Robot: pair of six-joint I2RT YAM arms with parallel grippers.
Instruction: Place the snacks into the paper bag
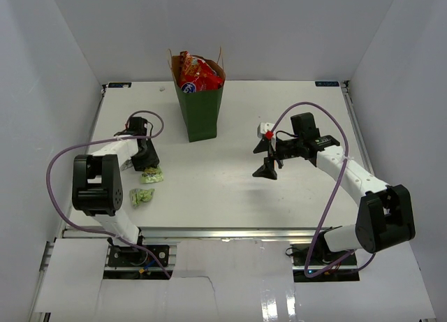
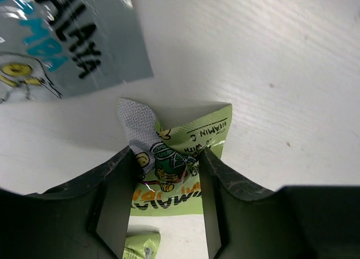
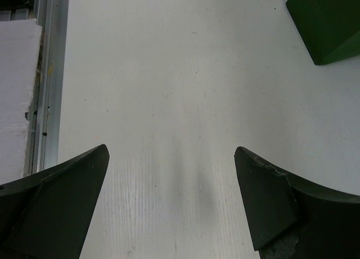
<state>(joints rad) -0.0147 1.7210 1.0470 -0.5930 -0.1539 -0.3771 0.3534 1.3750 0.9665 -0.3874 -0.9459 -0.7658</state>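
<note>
Robotics lab test cell: plain white wall panels (image 1: 244,28) box in a white table (image 1: 230,196), aluminium rail (image 1: 209,232) along its near edge (purple cables (image 1: 307,104) looping loose).

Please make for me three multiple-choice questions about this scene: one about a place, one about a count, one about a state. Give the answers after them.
1. Where are the red snack bags?
A. on a shelf
B. inside the paper bag
C. in a blue bowl

2. How many light green packets lie on the table?
A. two
B. five
C. none

3. How is the right gripper?
A. shut on a packet
B. open and empty
C. inside the bag

Answers: 1 B, they stick out of the bag's top; 2 A, both lie at the table's left side; 3 B, only bare table shows between its fingers.
</note>
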